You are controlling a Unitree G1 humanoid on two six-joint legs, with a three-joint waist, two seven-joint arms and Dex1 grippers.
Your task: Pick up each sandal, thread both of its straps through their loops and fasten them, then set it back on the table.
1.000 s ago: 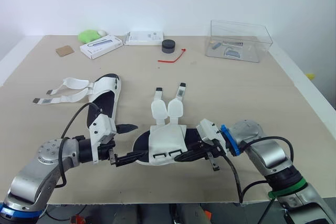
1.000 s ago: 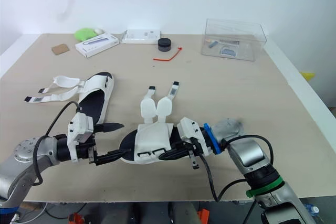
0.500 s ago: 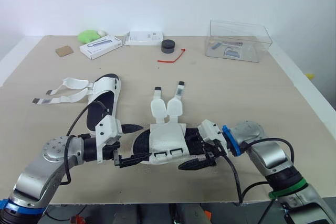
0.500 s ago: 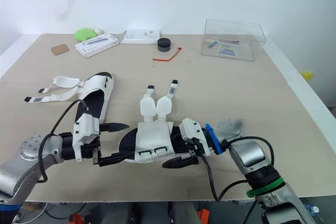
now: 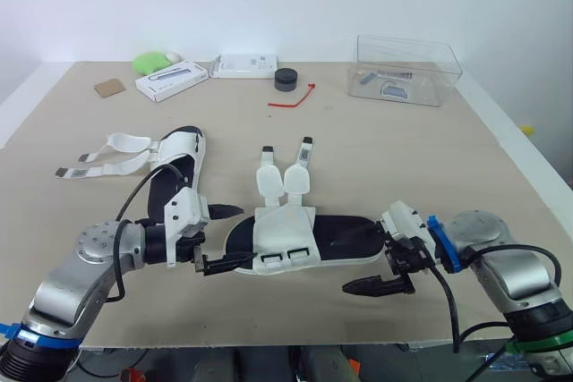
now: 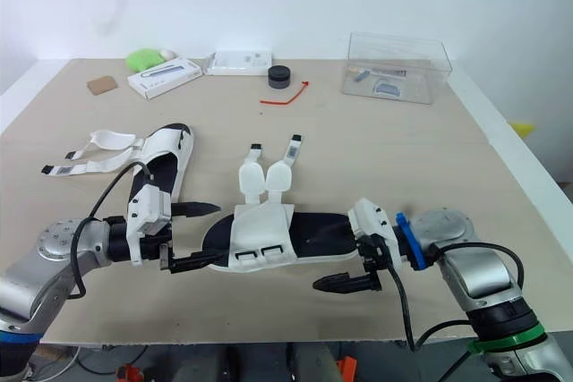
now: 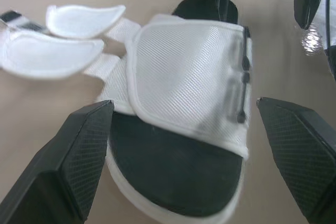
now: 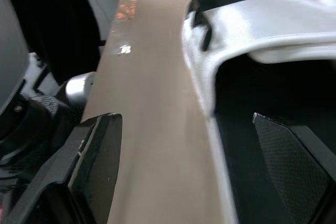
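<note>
The nearer sandal (image 5: 295, 239), black sole with a white upper, lies flat on the table at the centre front. Its two loose straps (image 5: 285, 178) point away from me. My left gripper (image 5: 224, 239) is open, one finger on each side of the sandal's left end (image 7: 184, 77). To the right, my right gripper (image 5: 369, 264) stands open at the sandal's other end, with the sole's edge (image 8: 231, 129) between its fingers. A second sandal (image 5: 176, 172) lies further left, its unfastened straps (image 5: 100, 154) spread leftward.
Along the back of the table (image 5: 501, 176) are a clear plastic box (image 5: 409, 70), a black round item (image 5: 286, 79), a red tie (image 5: 293, 97), two white boxes (image 5: 173, 80) (image 5: 244, 64), a green object (image 5: 152, 61) and a brown card (image 5: 110, 87).
My right gripper has gone from shut to open and drawn back to the right along the sandal. The sandal now lies flat. The left gripper shifted slightly, still open.
</note>
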